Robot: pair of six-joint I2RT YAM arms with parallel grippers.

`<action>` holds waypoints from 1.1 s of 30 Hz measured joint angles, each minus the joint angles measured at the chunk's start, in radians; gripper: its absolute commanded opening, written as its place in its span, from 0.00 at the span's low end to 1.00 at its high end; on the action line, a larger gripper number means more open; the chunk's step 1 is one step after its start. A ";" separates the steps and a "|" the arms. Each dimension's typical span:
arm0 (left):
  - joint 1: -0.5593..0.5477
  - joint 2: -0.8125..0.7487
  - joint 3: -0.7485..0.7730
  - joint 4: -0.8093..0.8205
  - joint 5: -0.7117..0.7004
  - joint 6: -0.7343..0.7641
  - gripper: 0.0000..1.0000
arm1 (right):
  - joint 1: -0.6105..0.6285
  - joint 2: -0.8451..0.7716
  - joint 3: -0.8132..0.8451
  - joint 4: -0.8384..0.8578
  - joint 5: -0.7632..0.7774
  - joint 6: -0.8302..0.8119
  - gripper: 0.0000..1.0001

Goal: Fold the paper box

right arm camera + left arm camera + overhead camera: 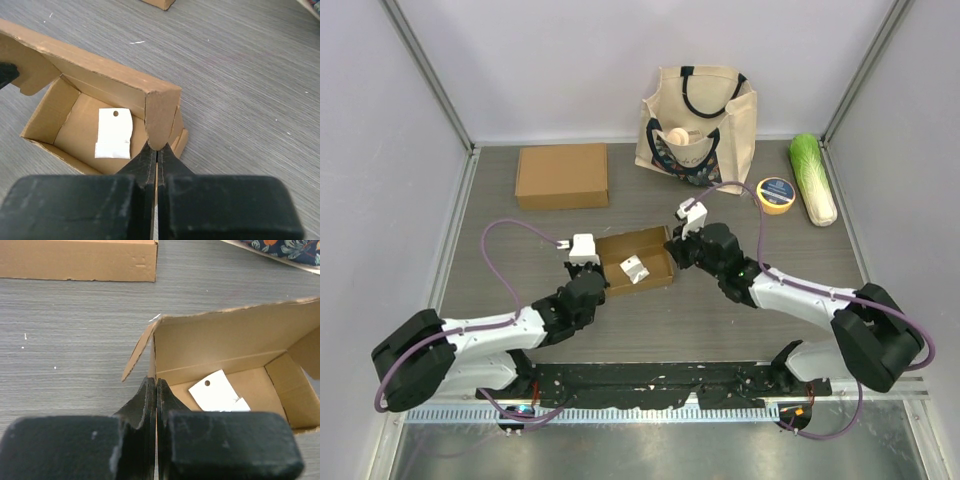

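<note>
Between our two grippers sits the box [652, 258], open side up, long axis running from one to the other. Left gripper [155, 388] is pinched tight on the box end straight ahead of it; right gripper [157, 150] is clamped likewise on the opposite end. Neither arm is nearer. We reckon the next fold pushes both ends inward; tag [215, 390] lies loose inside, beyond both tips
</note>
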 measured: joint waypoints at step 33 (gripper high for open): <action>-0.007 0.340 -0.092 0.619 -0.065 0.026 0.00 | 0.285 0.109 -0.304 0.634 0.636 0.008 0.06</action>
